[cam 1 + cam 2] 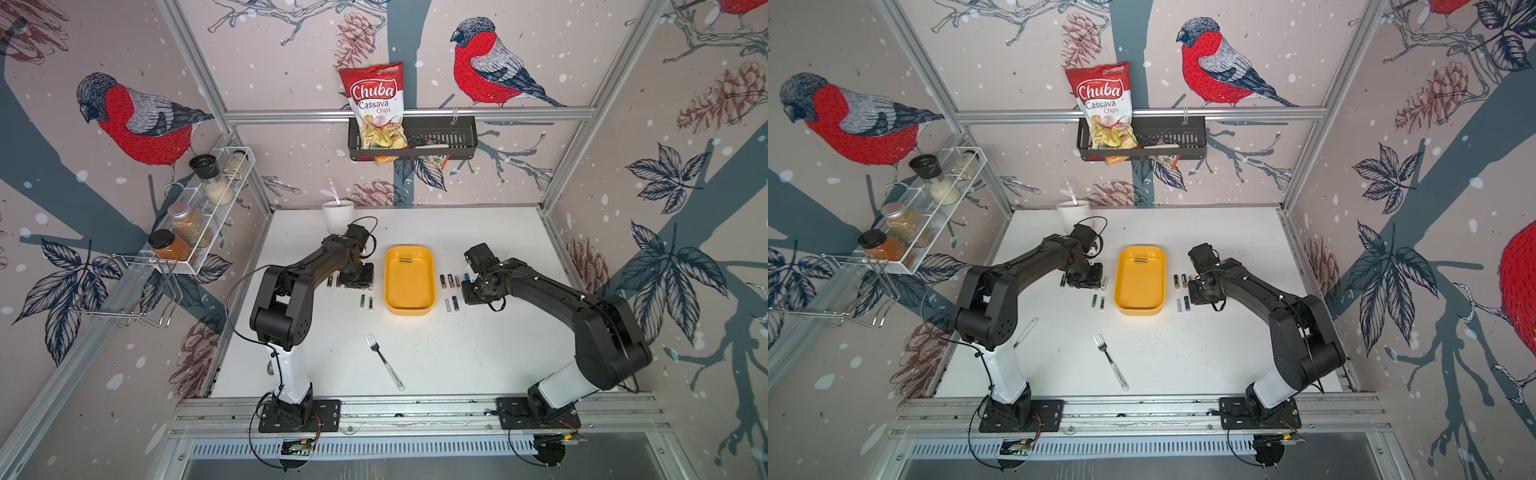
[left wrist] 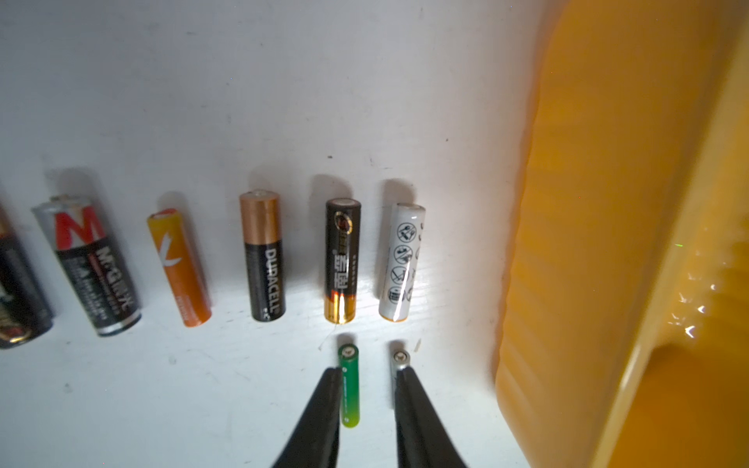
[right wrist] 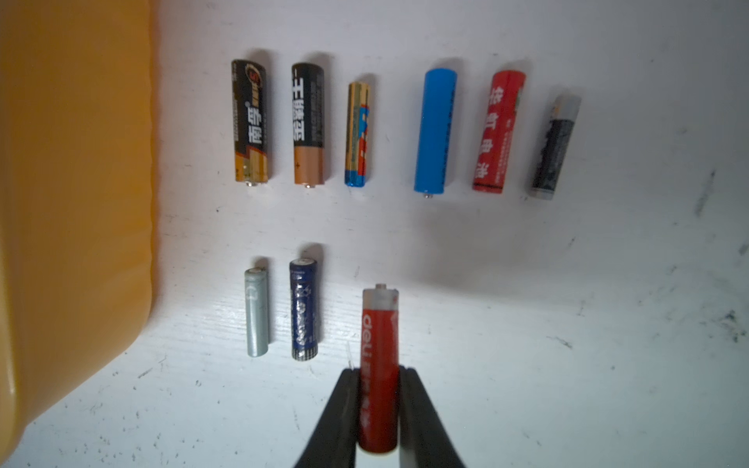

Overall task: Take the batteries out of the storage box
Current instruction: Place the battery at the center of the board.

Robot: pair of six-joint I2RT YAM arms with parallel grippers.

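Two black fingers of the right tool pinch a red cylindrical battery over the white counter. The left tool stands slightly parted and holds nothing, over a slim green battery and a silver battery. Rows of other batteries lie on the counter either side of the shallow yellow plastic storage box, which sits between both tools; one lone battery lies inside it, crosswise near its far end.
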